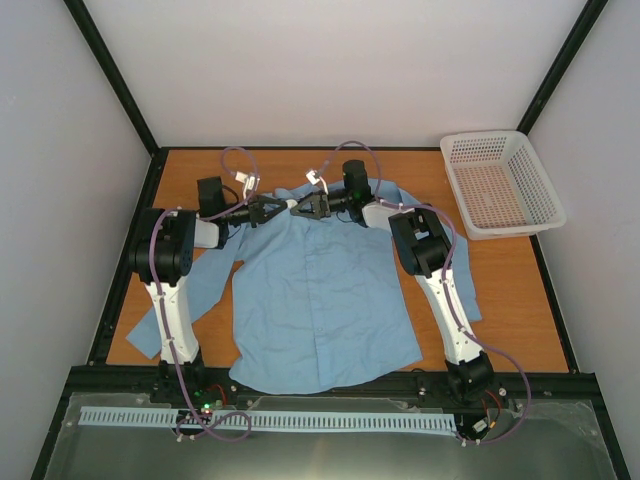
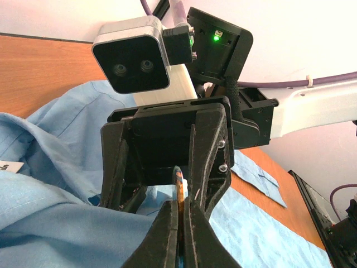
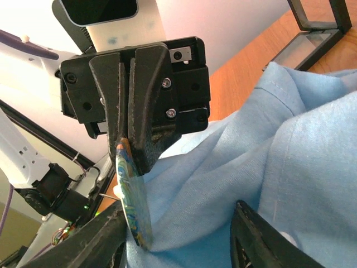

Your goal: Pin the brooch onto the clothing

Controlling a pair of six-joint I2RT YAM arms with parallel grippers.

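— Where is the brooch (image 3: pixel 134 207)?

— Pinched edge-on in the left gripper (image 1: pixel 282 208), whose fingers are pressed together on it. Its face has swirls of blue, green and yellow, and a thin metal pin sticks out at its 9 o'clock side. Its lower edge meets the cloth.

— And the right gripper (image 1: pixel 299 208)?

— Partly open, holding nothing. It faces the left one tip to tip, with folds of shirt (image 1: pixel 320 300) rising between its fingers (image 3: pixel 103 243).

— Where on the shirt?

— At the collar, 12 o'clock on the garment from above. The shirt lies front up on the table (image 1: pixel 505 290) with its buttons done up and its sleeves out towards 8 and 4 o'clock.

— Any writing?

— A white tag (image 2: pixel 6 166) sits inside the collar, but its print is too small to read. No brand shows on the arms. A green light (image 2: pixel 215 38) glows on the right wrist.

— Anything else?

— A white mesh basket (image 1: pixel 522 227) at 2 o'clock on the table, close beside the shirt.
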